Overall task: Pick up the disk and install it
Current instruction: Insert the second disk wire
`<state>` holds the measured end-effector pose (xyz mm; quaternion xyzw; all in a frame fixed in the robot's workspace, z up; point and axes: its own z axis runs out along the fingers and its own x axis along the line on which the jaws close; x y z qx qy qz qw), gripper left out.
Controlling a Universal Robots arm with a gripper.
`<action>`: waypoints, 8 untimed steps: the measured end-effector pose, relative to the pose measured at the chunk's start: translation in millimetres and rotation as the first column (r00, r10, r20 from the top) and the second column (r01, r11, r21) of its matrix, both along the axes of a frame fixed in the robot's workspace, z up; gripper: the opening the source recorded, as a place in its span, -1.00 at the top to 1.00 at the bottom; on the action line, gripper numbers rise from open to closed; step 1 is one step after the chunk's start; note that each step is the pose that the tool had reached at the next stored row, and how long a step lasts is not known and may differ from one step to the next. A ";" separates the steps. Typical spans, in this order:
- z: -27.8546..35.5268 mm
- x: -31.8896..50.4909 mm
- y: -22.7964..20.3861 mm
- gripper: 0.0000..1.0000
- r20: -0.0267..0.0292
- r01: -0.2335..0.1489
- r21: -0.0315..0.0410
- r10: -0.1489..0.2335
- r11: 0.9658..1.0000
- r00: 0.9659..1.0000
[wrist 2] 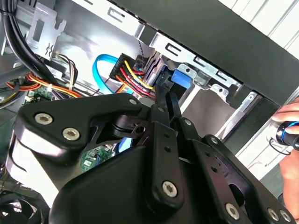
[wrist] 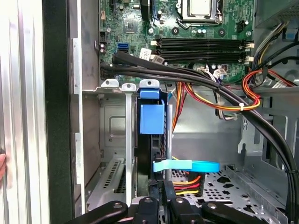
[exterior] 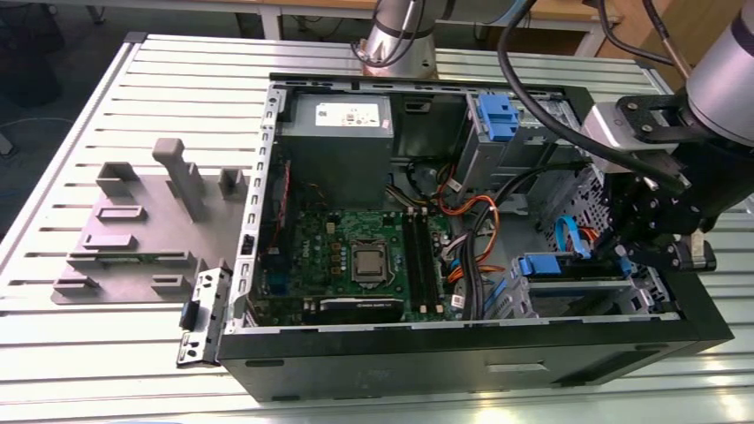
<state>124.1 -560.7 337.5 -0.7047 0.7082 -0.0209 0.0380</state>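
While a black gripper (exterior: 622, 250) reaches into the drive cage at the exterior view's right of an opened computer case (exterior: 471, 353), the disk (wrist: 152, 122) stands on edge in a bay slot of that cage, its blue carrier frame and end tab facing outward between bare metal rails. Seen in the first wrist view, the gripper's fingers (wrist: 154, 189) are drawn narrow, close against the disk's near end beside the plugged black connector with red, yellow and orange wires; whether they actually clamp the disk cannot be told. Seen in the second wrist view, the same fingers run up to the blue tab of the disk (wrist 2: 180, 77), just beside a looping blue data cable (wrist 2: 100, 70). On the floor of the case lies the green motherboard (exterior: 353, 256), with its processor socket and memory slots exposed, and a grey power supply (exterior: 335, 132) with a white sticker sits toward the far wall. Another blue bracket (exterior: 495, 115) is mounted in the far cage near the robot's base. Grey fixture blocks (exterior: 130, 221) rest on the ribbed aluminium table (exterior: 71, 344) at the exterior view's left. At the edge of the second wrist view, a person's hand (wrist 2: 292, 121) holds a dark object with a blue ring.
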 end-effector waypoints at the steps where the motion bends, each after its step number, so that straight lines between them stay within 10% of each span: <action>1: 0.0 -0.2 0.0 0.68 0.001 0.000 0.000 0.000 1.000 1.000; 8: -0.3 -3.1 0.0 0.68 0.007 0.000 0.000 0.000 1.000 1.000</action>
